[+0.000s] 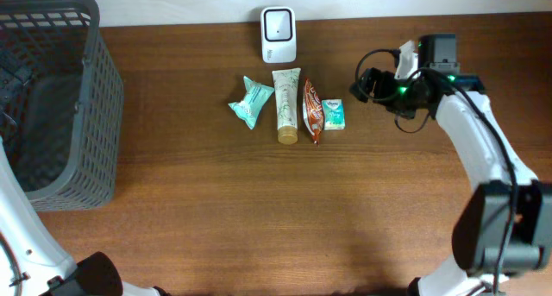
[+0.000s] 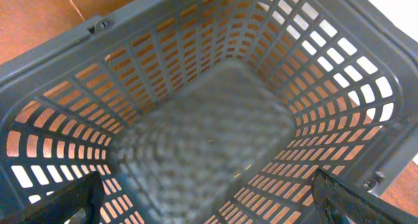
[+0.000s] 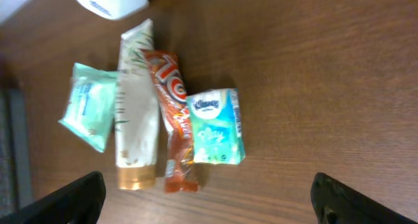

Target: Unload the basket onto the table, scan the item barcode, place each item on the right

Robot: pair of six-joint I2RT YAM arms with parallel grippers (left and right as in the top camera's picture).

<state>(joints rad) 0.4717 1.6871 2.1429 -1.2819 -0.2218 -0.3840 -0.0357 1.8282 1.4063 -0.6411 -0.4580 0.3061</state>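
Observation:
Four items lie in a row at the table's middle: a teal packet (image 1: 251,102), a cream tube (image 1: 286,105), an orange-red snack wrapper (image 1: 311,111) and a small tissue pack (image 1: 334,114). A white barcode scanner (image 1: 278,34) stands just behind them. My right gripper (image 1: 364,85) hovers right of the tissue pack, open and holding nothing. In the right wrist view the tissue pack (image 3: 217,126), wrapper (image 3: 173,119), tube (image 3: 136,113) and packet (image 3: 88,113) lie ahead of the open gripper (image 3: 209,198). My left gripper (image 2: 209,198) hangs open over the basket.
A grey slatted basket (image 1: 108,97) stands at the table's left end; the left wrist view looks down onto its woven floor and walls (image 2: 196,54). Bare wood stretches across the front half of the table. The scanner's edge (image 3: 111,0) shows at the top of the right wrist view.

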